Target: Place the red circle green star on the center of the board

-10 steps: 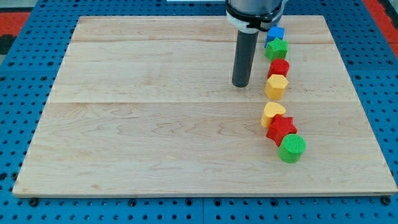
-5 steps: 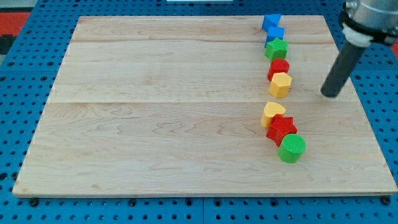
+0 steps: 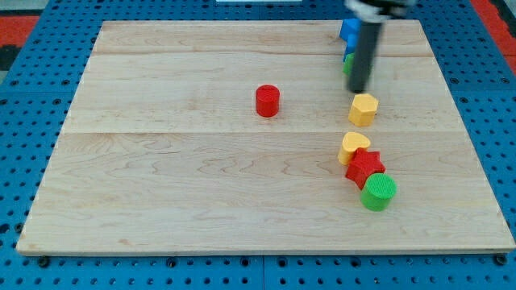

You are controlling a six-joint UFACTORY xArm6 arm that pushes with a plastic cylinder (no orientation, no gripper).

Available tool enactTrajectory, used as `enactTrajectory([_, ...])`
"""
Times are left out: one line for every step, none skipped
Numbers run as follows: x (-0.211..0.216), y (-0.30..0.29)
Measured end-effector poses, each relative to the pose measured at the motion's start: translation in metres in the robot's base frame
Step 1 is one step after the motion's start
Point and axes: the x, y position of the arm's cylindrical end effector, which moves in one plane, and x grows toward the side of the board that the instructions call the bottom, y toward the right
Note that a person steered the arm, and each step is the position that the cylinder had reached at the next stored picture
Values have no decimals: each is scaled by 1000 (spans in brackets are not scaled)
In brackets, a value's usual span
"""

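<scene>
My tip (image 3: 359, 89) is a bare rod end with no fingers to open or close. It is sweeping just over the wooden board (image 3: 161, 185) near the top right corner, just above the yellow hexagon (image 3: 363, 109). The rod covers most of the green star (image 3: 347, 64); blue blocks (image 3: 348, 31) sit above it. The red circle (image 3: 268, 101) stands alone near the board's centre. Toward the right edge, a yellow heart (image 3: 354, 147), red star (image 3: 364, 167) and green circle (image 3: 378, 192) touch in a chain.
</scene>
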Motion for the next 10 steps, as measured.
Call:
enactTrajectory([-35,27])
enactTrajectory([-61,-1])
enactTrajectory([-61,-75])
enactTrajectory([-39,-122])
enactTrajectory([-21,-50])
enactTrajectory([12,-44])
enactTrajectory([6,-78])
enactTrajectory([-7,-122])
enactTrajectory([-8,-128])
enactTrajectory([10,-136])
